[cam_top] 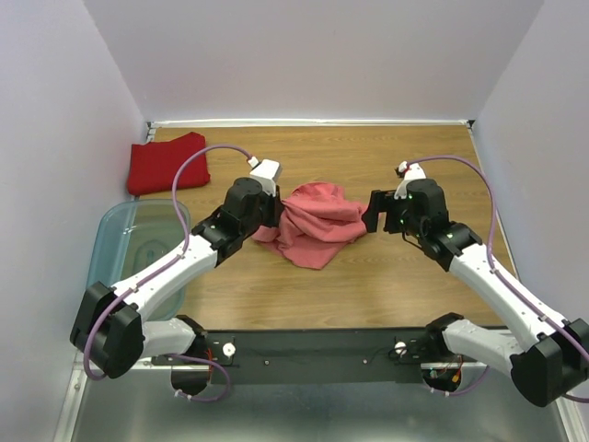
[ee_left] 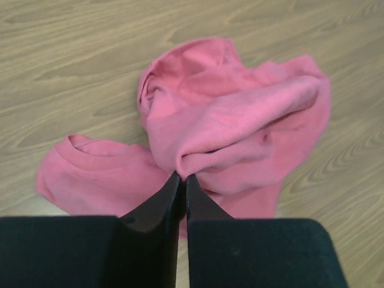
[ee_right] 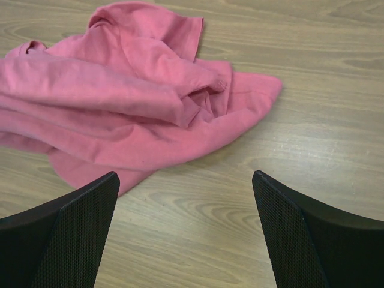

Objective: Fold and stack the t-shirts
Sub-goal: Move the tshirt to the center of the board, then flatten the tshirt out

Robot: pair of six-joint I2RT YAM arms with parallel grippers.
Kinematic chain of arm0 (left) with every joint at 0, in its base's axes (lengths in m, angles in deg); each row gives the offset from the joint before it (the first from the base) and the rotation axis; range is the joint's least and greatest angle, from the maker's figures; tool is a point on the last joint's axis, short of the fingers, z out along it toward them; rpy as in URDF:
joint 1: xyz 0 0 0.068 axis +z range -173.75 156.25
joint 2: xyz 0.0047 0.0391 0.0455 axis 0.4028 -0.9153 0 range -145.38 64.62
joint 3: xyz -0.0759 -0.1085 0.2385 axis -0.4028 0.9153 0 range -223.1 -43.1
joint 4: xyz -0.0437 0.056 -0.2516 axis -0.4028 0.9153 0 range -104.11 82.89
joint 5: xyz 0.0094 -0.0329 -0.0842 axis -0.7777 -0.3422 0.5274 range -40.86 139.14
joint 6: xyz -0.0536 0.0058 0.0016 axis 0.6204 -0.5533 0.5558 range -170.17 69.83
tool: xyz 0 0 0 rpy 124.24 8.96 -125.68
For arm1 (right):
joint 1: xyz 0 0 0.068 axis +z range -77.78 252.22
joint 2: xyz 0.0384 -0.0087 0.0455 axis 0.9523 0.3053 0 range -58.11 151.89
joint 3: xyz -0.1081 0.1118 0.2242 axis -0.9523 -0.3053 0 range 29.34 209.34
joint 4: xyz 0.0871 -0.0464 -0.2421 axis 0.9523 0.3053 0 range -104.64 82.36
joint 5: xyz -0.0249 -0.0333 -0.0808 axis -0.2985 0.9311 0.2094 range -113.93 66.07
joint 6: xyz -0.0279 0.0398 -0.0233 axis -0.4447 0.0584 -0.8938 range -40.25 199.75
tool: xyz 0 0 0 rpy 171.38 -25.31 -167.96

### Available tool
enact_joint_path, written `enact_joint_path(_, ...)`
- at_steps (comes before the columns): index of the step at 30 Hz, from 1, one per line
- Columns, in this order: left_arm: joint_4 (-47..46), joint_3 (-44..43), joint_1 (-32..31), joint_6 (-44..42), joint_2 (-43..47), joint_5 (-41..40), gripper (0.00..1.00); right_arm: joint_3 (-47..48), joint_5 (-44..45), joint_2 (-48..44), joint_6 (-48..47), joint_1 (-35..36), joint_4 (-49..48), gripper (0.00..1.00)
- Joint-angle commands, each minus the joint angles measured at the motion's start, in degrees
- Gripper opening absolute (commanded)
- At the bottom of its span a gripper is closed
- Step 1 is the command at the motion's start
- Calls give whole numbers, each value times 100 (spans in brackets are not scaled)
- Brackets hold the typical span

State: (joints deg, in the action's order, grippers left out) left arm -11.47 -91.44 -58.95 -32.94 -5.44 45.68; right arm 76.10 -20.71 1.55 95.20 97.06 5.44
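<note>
The salmon-pink t-shirt (cam_top: 315, 224) lies crumpled in the middle of the wooden table. My left gripper (cam_top: 271, 210) is at its left edge, shut on a fold of the shirt; in the left wrist view the jaws (ee_left: 182, 175) pinch a raised ridge of the pink cloth (ee_left: 240, 120). My right gripper (cam_top: 372, 212) is open and empty just right of the shirt; in the right wrist view it (ee_right: 186, 180) hovers over bare wood beside the shirt's edge (ee_right: 132, 102). The deep red t-shirt (cam_top: 166, 163) lies folded at the far left corner.
A clear bluish plastic bin (cam_top: 138, 244) stands at the left edge under my left arm. Pale walls enclose the table on three sides. Bare wood (cam_top: 368, 285) lies in front of the pink shirt and to the far right.
</note>
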Motion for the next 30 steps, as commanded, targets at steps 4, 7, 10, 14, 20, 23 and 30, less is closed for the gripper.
enact_joint_path(4,-237,-114,40,-115,-60,83,62,105,-279,213,126,38,111,98)
enact_joint_path(7,-228,-106,75,-168,-43,100,70,131,-287,309,126,38,102,97)
enact_joint_path(10,-185,-176,171,-264,133,83,76,166,-444,432,126,30,102,97)
enact_joint_path(14,-35,-247,338,-475,493,-145,79,193,-612,713,64,38,76,96)
enact_joint_path(20,9,140,655,-537,678,38,80,272,-349,1249,143,47,-100,96)
enact_joint_path(23,-184,333,664,-493,574,249,79,430,2,1504,91,38,-144,96)
enact_joint_path(30,-167,-667,655,-800,-638,706,77,176,618,1751,336,-277,-258,96)
